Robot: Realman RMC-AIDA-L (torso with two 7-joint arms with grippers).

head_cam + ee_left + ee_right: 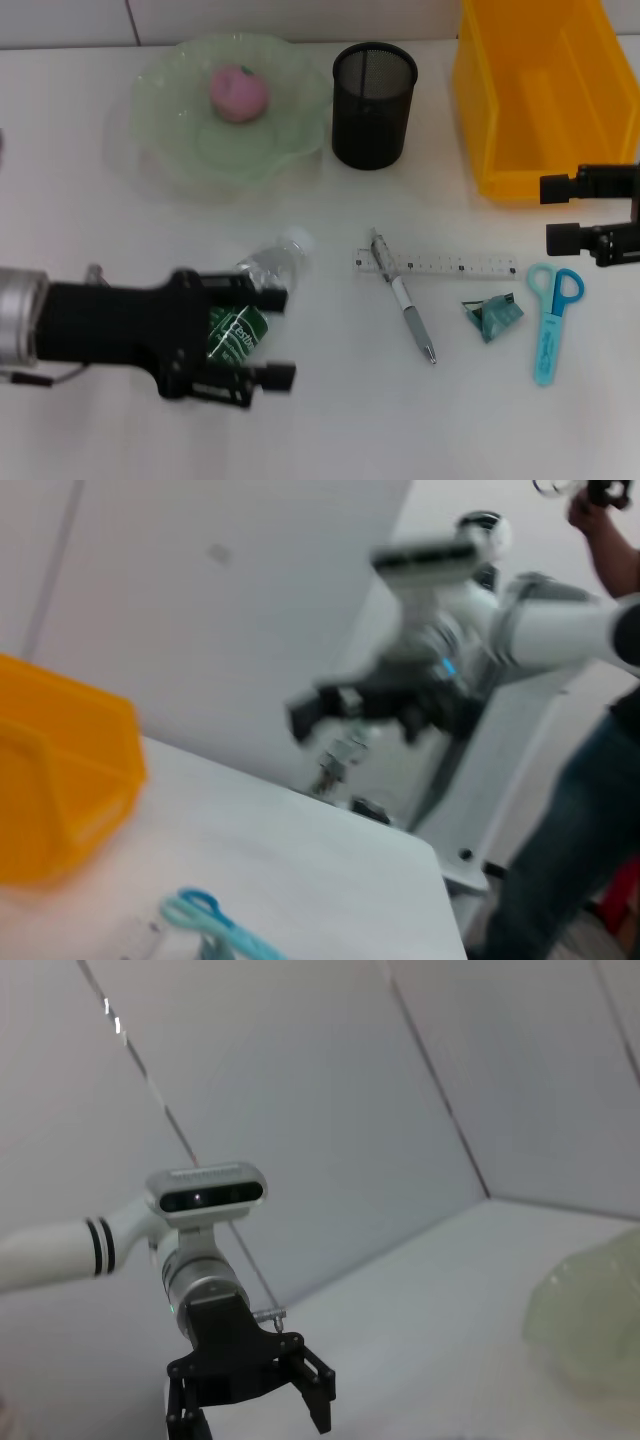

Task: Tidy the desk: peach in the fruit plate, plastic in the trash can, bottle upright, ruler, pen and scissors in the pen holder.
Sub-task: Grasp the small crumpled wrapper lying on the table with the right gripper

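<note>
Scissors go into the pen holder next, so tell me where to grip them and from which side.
Judging by the head view, grip the scissors across the closed blade shaft, coming straight down from above. They lie flat on the desk, loop handles toward the trash can, blades pointing to the near edge. The right end effector hovers just beyond the handles, so it is probably the handiest.

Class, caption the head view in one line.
Left gripper open above the lying bottle; peach already in the fruit plate.

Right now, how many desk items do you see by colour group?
Pink: 1, peach
Green: 3, fruit plate, bottle, plastic
Black: 1, pen holder
Yellow: 1, trash can
Blue: 1, scissors
Clear or silver: 2, ruler, pen
Total: 9
</note>
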